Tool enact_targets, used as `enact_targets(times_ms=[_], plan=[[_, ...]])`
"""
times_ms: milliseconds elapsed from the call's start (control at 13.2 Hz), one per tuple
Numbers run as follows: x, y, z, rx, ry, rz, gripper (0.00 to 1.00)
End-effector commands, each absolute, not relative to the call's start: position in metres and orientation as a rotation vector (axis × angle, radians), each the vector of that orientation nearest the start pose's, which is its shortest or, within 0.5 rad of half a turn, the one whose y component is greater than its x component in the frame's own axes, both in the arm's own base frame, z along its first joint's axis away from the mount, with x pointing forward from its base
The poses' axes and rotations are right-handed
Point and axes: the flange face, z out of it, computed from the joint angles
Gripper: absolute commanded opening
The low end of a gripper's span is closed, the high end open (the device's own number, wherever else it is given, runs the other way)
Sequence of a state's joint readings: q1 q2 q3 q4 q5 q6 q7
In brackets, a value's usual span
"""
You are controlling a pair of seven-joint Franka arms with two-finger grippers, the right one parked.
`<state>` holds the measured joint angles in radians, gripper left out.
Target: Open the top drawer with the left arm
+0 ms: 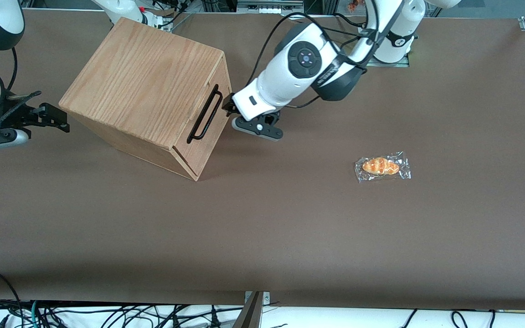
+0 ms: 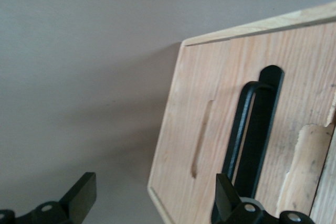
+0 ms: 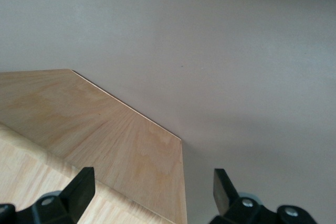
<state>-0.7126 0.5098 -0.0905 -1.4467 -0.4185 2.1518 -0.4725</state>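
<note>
Even bright light, soft shadows, sharp.

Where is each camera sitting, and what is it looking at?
Front view: high above the table edge, looking down at the cabinet, the wrapped bread and the left arm, whose end effector sits at the black handle.
Left wrist view: on the working arm, facing the top drawer; its open fingers show.
Right wrist view: on the parked arm, facing the cabinet's side.
Front and left wrist views share the handle.

The gripper point(image 1: 227, 107) hangs open just in front of the top drawer point(image 1: 211, 98), beside its handle point(image 1: 205, 114). Bare table point(image 1: 262, 228) surrounds it; a wrapped bun point(image 1: 382, 166) lies well apart.
</note>
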Motion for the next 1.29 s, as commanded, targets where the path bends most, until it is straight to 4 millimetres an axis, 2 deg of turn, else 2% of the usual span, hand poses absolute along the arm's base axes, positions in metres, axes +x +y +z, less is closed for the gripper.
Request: enact_targets(times_ms=[0, 303, 834, 1214], plan=[[0.487, -0.552, 0.413, -3.602, 0.189, 0.138, 1.0], [0.464, -0.579, 0.399, -3.589, 0.254, 0.175, 1.0], [0.46, -0.585, 0.373, -3.561, 0.274, 0.216, 1.0], [0.463, -0.585, 0.362, -3.552, 0.274, 0.227, 1.0]])
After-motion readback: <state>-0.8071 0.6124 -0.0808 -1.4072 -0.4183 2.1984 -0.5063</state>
